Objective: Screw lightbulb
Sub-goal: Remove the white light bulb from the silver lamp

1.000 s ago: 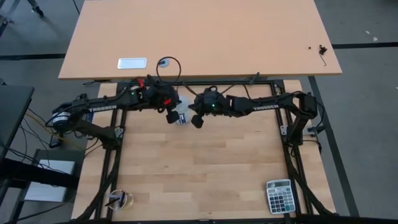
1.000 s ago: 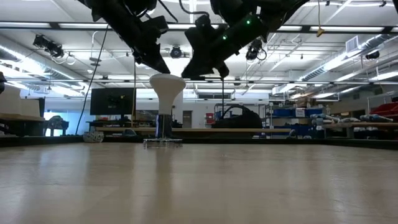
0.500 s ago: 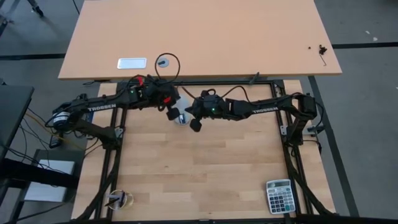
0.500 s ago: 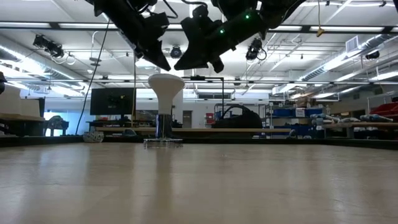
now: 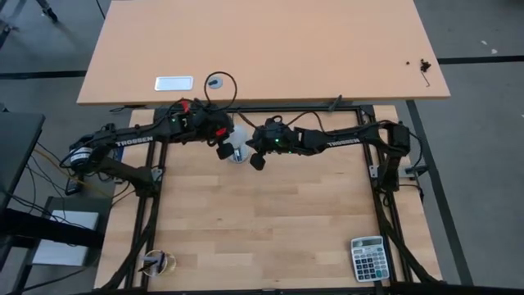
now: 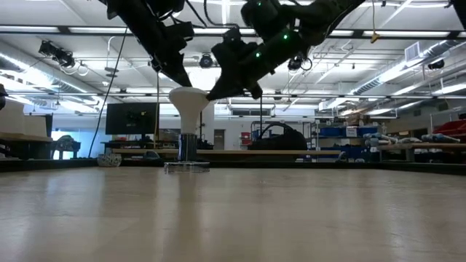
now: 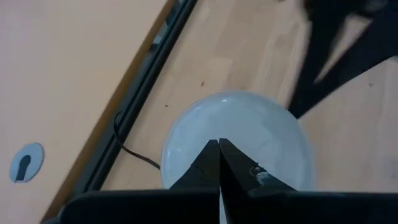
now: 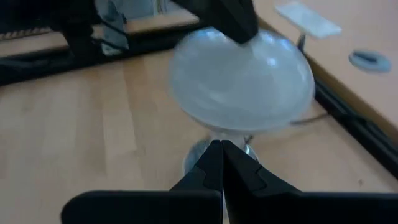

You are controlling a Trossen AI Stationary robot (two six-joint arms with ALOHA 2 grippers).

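Since the earlier frames, the right gripper (image 5: 257, 157) has shifted toward the left arm and closed in on the lightbulb (image 5: 237, 152), and the lightbulb itself sits slightly further to the left in the low view.

High view: you see both arms meeting near the far edge of the table (image 5: 270, 238). The left gripper (image 5: 223, 150) and the right gripper flank the lightbulb, which shows as a small white shape between them. A calculator (image 5: 368, 258) lies at the near right corner, well apart.

Low view: you see the lightbulb (image 6: 188, 116) standing upright, wide face up, its narrow end in a socket (image 6: 186, 167) on the table. The left gripper (image 6: 182, 76) hangs just above its rim on one side; the right gripper (image 6: 218, 91) reaches the rim from the other side. You cannot tell whether either one touches it.

Left wrist view: the left gripper's fingers (image 7: 205, 168) lie pressed together, holding nothing, directly over the lightbulb's round face (image 7: 249, 137).

Right wrist view: the right gripper's fingers (image 8: 208, 168) are likewise pressed together and empty, pointing at the lightbulb's neck below its wide face (image 8: 242, 81).
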